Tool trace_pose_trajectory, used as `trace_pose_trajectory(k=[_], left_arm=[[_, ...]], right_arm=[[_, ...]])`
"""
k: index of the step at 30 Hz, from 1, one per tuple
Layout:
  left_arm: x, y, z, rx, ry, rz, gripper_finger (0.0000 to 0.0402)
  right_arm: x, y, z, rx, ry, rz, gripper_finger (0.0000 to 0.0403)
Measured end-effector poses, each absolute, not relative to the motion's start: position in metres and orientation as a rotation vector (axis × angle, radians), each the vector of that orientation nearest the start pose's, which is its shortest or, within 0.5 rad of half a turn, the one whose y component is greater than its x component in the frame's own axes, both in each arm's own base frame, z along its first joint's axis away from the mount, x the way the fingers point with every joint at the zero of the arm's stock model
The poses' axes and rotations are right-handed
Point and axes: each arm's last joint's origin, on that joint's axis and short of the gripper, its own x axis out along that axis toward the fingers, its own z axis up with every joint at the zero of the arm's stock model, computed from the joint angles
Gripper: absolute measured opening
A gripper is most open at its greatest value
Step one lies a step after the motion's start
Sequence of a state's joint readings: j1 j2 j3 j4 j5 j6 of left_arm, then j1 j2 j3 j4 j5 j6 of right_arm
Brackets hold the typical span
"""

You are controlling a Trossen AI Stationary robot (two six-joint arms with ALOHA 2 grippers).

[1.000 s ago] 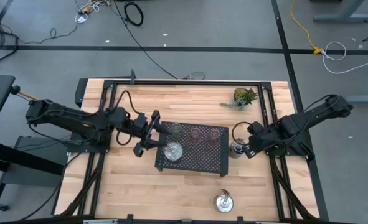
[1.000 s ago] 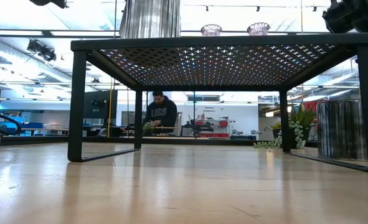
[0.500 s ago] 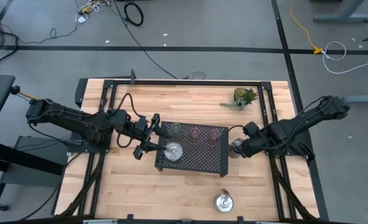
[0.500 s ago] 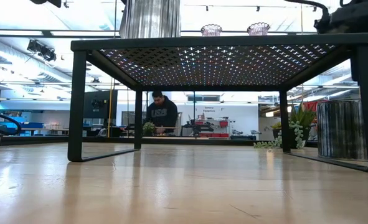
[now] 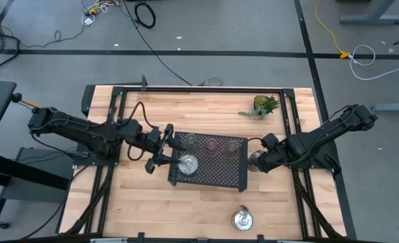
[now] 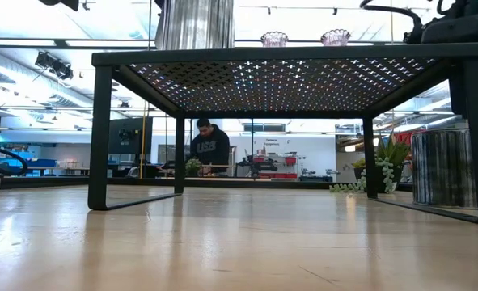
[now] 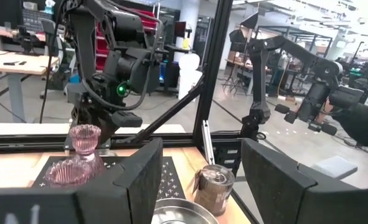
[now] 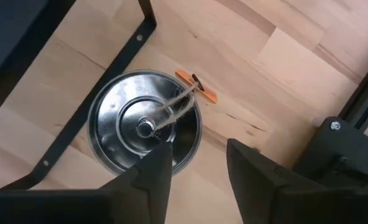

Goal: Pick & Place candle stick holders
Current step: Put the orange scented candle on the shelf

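- Right gripper (image 5: 261,160) is poised above the shiny silver metal candle stick holder (image 5: 256,160) that stands on the wooden worktop (image 5: 206,202), just beside the right edge of the black perforated rectangular tray (image 5: 213,175).
- In the right wrist view this holder (image 8: 144,129) is seen from straight above, round rim up and long axis upright; the jaws are spread and empty, with the rim towards one finger (image 8: 147,174) rather than centred in the gap.
- Judged: a small sideways correction is needed before descent. The right arm is clearly the nearer one.
- Left gripper (image 5: 164,150) is held at the tray's left end, jaws parted and empty, beside a second silver holder (image 5: 187,163) on the tray.
- A third silver holder (image 5: 242,219) stands alone at the near edge.
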State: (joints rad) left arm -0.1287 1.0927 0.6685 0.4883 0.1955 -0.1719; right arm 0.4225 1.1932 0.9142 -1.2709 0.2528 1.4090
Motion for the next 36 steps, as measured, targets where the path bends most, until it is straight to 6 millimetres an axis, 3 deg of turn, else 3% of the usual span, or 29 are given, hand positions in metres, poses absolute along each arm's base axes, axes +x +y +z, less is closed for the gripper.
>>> trace_pose_trajectory(k=[5,12,21,25,29,36], left_arm=[[0.24,-0.037,0.296,-0.169,-0.021,-0.328,0.0222],[0.24,-0.037,0.296,-0.169,-0.02,-0.327,0.0222],[0.24,-0.037,0.296,-0.168,-0.021,-0.327,0.0222],[0.24,-0.037,0.296,-0.168,-0.021,-0.327,0.0222],[0.24,-0.037,0.296,-0.168,-0.021,-0.328,0.0222],[0.24,-0.037,0.296,-0.168,-0.021,-0.327,0.0222]], right_arm=[[0.165,0.066,0.24,0.667,1.205,-0.859,0.0153],[0.165,0.069,0.203,0.748,1.242,-0.753,0.0153],[0.161,0.067,0.203,0.732,1.266,-0.75,0.0149],[0.158,0.067,0.203,0.759,1.313,-0.769,0.0107],[0.158,0.067,0.203,0.743,1.325,-0.754,0.0021],[0.157,0.067,0.203,0.714,1.334,-0.737,0.0004]])
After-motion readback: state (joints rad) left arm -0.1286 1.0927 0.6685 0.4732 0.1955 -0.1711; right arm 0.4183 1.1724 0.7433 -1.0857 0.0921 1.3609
